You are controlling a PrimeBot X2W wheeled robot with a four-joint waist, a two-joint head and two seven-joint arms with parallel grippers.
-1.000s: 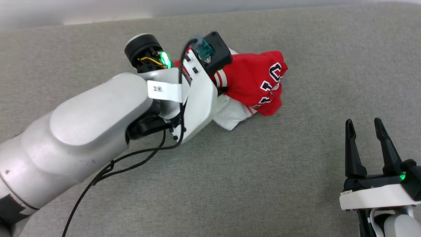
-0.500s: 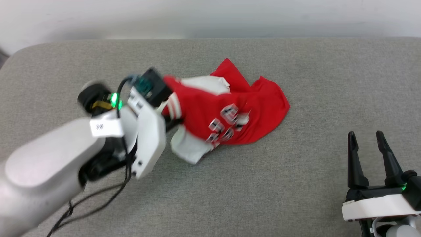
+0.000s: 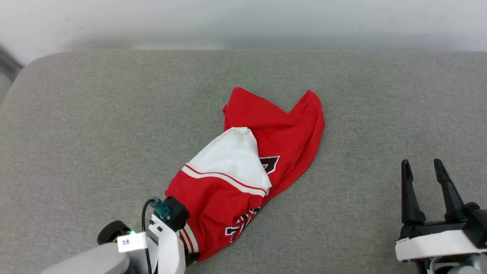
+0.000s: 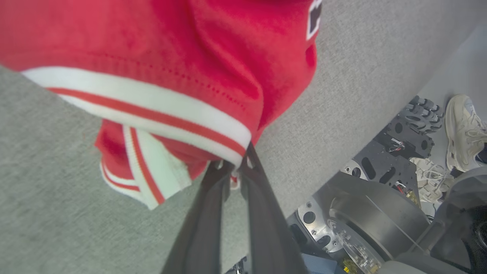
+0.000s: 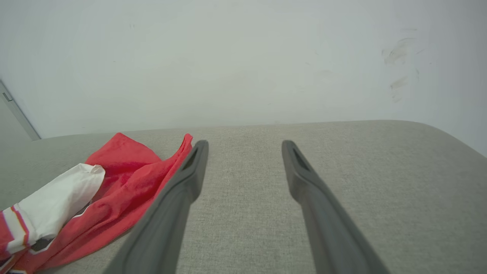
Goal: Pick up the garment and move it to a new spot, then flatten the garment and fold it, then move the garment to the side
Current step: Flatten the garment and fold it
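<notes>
The garment [image 3: 243,179], red with a white sleeve and red-and-white stripe trim, lies stretched in a crumpled diagonal across the grey couch-like surface [image 3: 95,133]. Its near end rests on the surface at the lower left. There my left gripper [image 4: 237,164] is shut on the striped hem of the garment [image 4: 152,57]; in the head view the cloth hides its fingers. My right gripper [image 3: 421,163] stands open at the lower right, apart from the cloth, with nothing between its fingers. In the right wrist view the garment [image 5: 114,179] lies left of my right gripper [image 5: 245,144].
A pale wall [image 3: 243,23] runs behind the grey surface, whose rounded left corner [image 3: 23,72] shows. The left wrist view looks past the surface's near edge [image 4: 342,160] to my wheeled base [image 4: 380,220] and a person's pale shoe [image 4: 464,133] on the floor.
My left arm has drawn back toward the near left with the garment in its grip, pulling the bunched cloth out into a long shape. The head camera has tilted. The right gripper stays put.
</notes>
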